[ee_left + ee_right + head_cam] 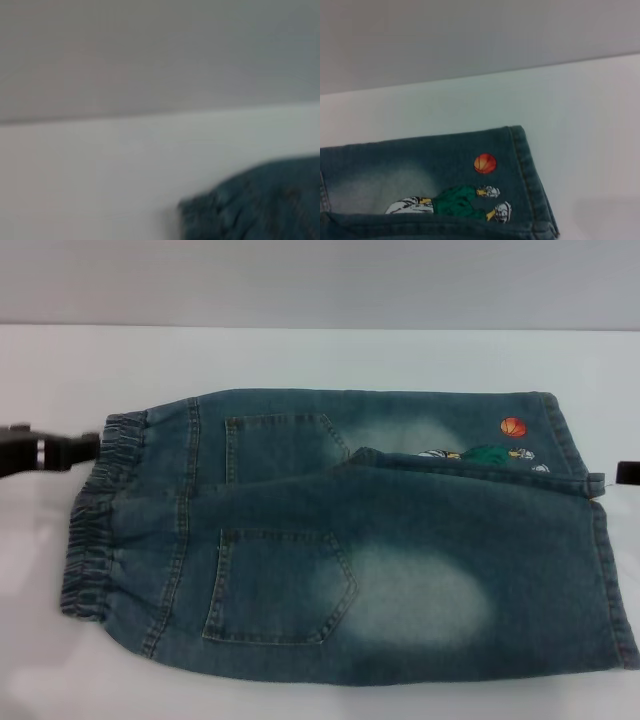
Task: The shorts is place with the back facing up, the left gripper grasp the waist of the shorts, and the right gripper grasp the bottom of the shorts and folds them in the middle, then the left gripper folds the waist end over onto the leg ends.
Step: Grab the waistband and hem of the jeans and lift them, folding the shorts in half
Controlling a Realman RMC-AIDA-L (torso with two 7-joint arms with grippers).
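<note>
**Denim shorts flat between two tools, first fold not yet made**

The shorts (pixel 350 540) lie flat on the white counter (pixel 300 350), back up, both patch pockets showing. Their long axis runs straight from one tool to the other. The near leg lies partly over the far one, which carries the orange ball (pixel 513 426) and cartoon figure (pixel 455 202) embroidery.

The left tool (pixel 85 447) sits at the far corner of the gathered waist (pixel 100 520), its tip in line with the ruffled band. Whether it is spread or already pinching the cloth cannot be told. From this tool the shorts stretch away lengthwise toward the other arm.

The right tool (pixel 627 473) shows only as a dark sliver just beyond the leg ends (pixel 590 500), level with the gap between the two hems. Its state cannot be told either. Its wrist view looks over the far leg's hem corner and the embroidery.

Each arm is nearest its own end, so the lengthwise fold looks ready to begin: I judge both tools must secure the far edge and carry it toward the robot over the near leg.

No containers are present.
</note>
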